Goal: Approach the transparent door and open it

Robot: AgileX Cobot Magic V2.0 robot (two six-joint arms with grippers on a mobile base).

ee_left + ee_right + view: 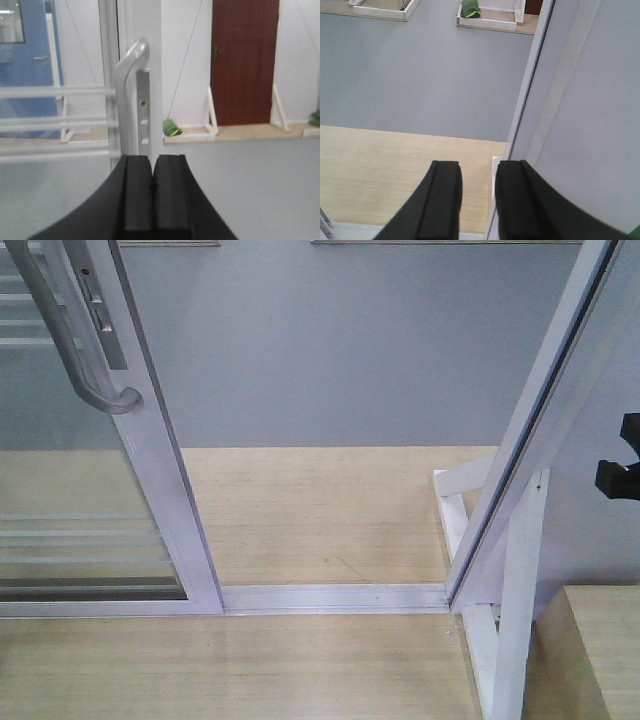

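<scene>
Door: the glass door point(90, 470) is seen slid aside, doorway open.
Handle: the grey handle point(127, 75) is untouched.
Left gripper point(152, 187): pressed together, empty.
Right gripper point(477, 192): spread apart, empty.

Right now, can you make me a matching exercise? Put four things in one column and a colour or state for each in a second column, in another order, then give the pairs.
Things:
1. door handle
2. left gripper
3. right gripper
4. far door

Colour or state:
A. dark red
B. jaws apart
C. grey, curved
D. jaws closed, holding nothing

Pairs: 1-C, 2-D, 3-B, 4-A
</scene>
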